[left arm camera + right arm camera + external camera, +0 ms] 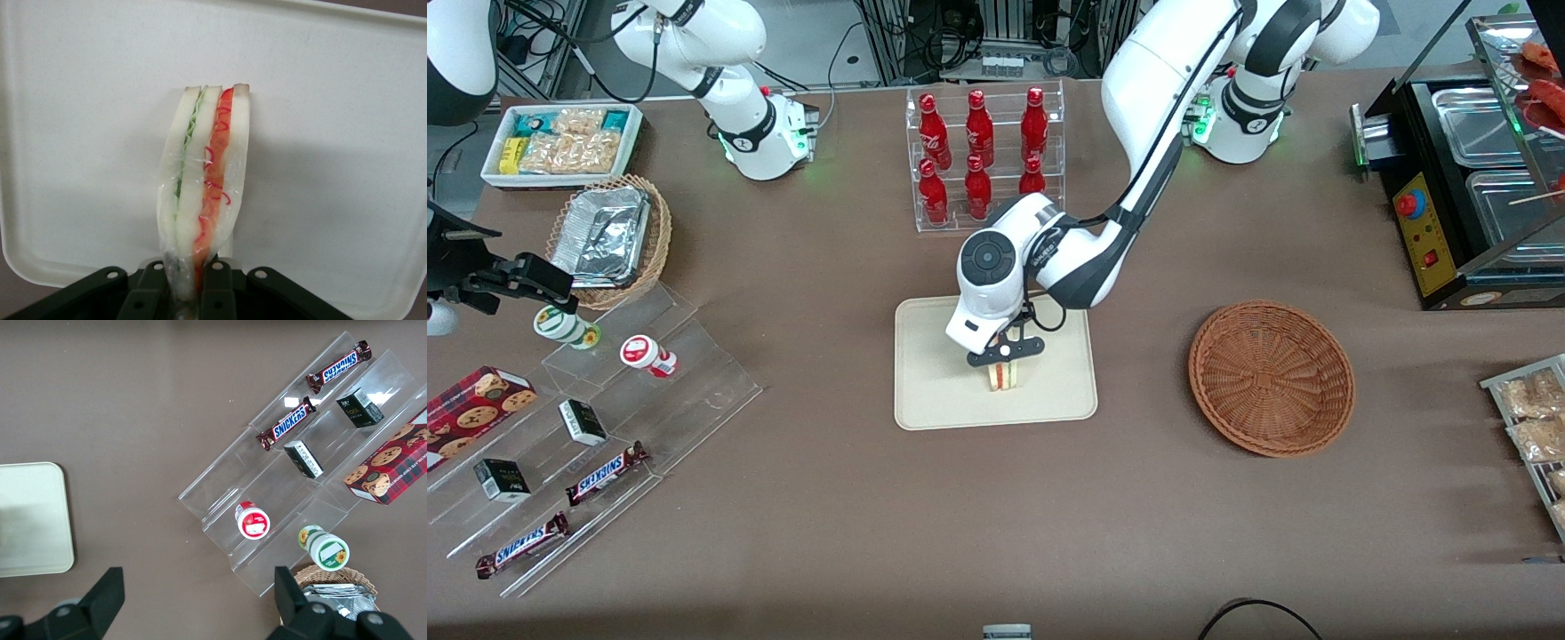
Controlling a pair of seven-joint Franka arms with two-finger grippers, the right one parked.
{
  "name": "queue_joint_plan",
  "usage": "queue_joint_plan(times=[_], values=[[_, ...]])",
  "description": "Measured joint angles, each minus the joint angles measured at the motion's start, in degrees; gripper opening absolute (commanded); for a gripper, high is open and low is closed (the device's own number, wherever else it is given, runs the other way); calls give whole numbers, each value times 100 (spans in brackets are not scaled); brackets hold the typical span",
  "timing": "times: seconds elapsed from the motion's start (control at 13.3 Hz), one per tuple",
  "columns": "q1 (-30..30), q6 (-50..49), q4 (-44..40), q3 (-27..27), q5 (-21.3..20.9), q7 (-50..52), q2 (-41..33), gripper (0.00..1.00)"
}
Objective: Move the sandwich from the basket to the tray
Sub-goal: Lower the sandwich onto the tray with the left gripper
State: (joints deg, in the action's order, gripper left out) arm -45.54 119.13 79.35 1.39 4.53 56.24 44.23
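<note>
Gripper: I see my gripper (1006, 360) low over the tray (934, 391), fingers (217, 290) pinched narrow on the sandwich (203, 180).
Sandwich: it stands on edge on the tray, cut side toward the wrist camera.
Arm: bent down over the tray's middle.
Basket: the basket (1272, 378) sits on the brown table (827, 533) toward the working arm's end.
Bottles: a rack of red bottles (983, 156) stands farther from the front camera than the tray.

Sandwich (1004, 377) (claw (1006, 359) clamped on it) stands over tray (929, 391); basket (1270, 377) beside.
</note>
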Motion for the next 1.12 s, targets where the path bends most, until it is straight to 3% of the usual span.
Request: queue_joint_plan(times=[0.15, 0.22, 0.3, 0.82, 1.12], values=[[0, 0, -6, -1, 0, 204, 27, 0], [0, 0, -7, -1, 0, 271, 41, 25], [0, 0, -7, -1, 0, 301, 58, 99], [16, -28, -210, -21, 0, 327, 9, 100], [55, -729, -331, -49, 0, 316, -678, 100]])
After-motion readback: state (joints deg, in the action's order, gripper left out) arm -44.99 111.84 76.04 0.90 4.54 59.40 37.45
